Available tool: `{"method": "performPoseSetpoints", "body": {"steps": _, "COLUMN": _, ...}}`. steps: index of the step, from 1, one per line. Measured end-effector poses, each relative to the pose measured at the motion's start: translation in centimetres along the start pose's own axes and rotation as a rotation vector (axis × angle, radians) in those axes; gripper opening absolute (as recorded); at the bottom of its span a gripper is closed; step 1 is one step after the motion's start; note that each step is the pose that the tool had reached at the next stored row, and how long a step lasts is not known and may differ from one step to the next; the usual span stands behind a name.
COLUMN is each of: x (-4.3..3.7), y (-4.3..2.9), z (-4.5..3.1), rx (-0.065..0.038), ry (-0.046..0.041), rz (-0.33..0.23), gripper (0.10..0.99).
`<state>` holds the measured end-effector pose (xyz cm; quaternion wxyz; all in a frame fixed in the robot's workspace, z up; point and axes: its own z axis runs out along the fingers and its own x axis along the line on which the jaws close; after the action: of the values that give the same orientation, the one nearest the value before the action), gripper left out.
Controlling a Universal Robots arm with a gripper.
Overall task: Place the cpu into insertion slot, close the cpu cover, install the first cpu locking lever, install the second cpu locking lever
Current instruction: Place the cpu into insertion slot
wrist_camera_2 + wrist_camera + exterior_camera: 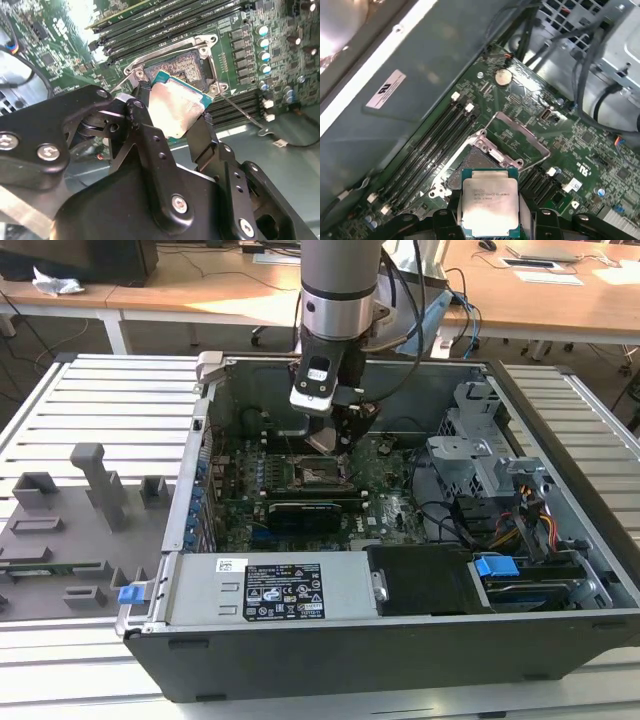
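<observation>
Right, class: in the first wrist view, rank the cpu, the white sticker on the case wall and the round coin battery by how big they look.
1. cpu, though being nearest the camera enlarges it.
2. white sticker.
3. coin battery.

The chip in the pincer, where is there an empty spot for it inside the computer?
The socket is bare, between the memory slots and the open cover. The pincer holds the chip near it. The table slats beside the case are free too. Crowded: cables at the exterior view's right.
</observation>
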<state>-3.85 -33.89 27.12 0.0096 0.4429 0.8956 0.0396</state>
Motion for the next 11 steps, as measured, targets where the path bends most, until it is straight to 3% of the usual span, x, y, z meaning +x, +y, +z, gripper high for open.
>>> {"method": "performPoseSetpoints", "body": {"steps": 11, "x": 0.00, "y": -0.01, "z": 0.18, "rx": -0.003, "ry": -0.0160, "rz": 0.191, "gripper": 0.541}}
